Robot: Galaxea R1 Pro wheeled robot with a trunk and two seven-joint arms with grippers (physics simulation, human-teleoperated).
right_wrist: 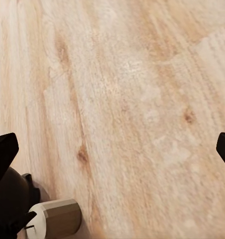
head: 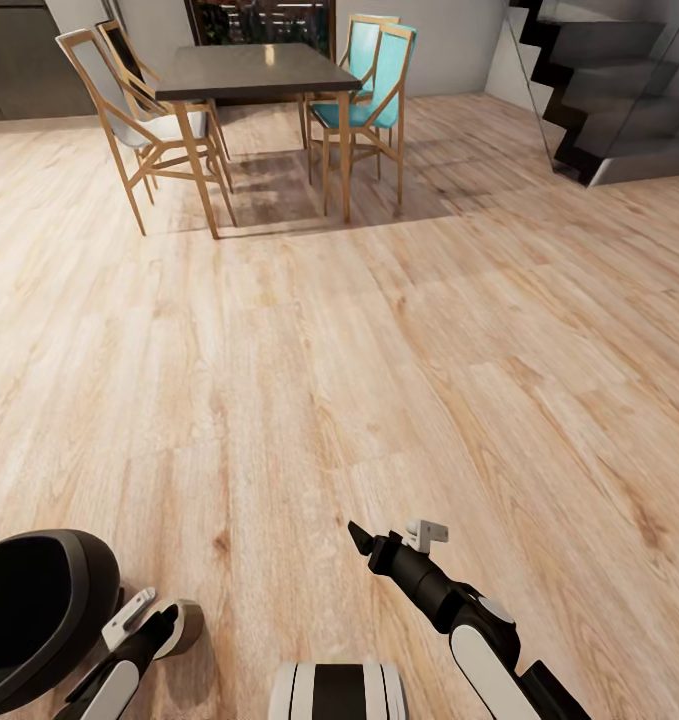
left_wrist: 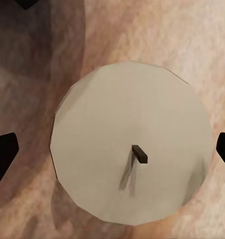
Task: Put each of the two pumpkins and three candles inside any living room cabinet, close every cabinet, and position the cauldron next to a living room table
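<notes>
A candle [left_wrist: 132,142] stands on the wooden floor [head: 379,330] beside the cauldron [head: 34,615], directly under the spread left gripper [left_wrist: 112,149]; an off-centre descent could topple it, while the right gripper [right_wrist: 112,147] hangs spread, holding nothing.

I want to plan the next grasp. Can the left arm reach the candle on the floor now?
Probably yes: the left gripper hangs directly over the candle, fingers apart on either side, with nothing between them.
</notes>
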